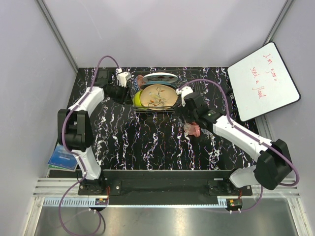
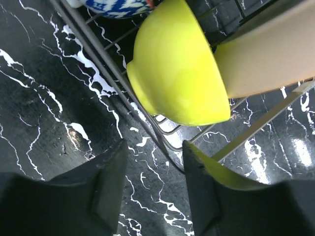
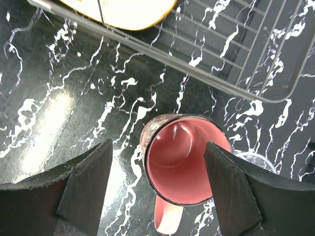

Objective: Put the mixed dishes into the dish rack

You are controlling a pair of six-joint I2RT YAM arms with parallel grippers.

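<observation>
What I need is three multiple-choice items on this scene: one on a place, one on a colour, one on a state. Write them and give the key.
1. Where does the pink ceramic mug stand?
A) on the black marbled table, just outside the dark wire dish rack
B) inside that rack
C) on a wooden shelf

2. What colour is the glossy round bowl tipped on its side at the rack's left end?
A) red
B) white
C) lime-yellow

3. How is the right hand?
A) shut on the mug's handle
B) open, still short of the mug
C) gripping a plate

Key: A, the right wrist view shows table under the mug and the rack's edge beyond it; C, the left wrist view shows it lime-yellow; B, the fingers stand wide apart, not yet around the mug.
</observation>
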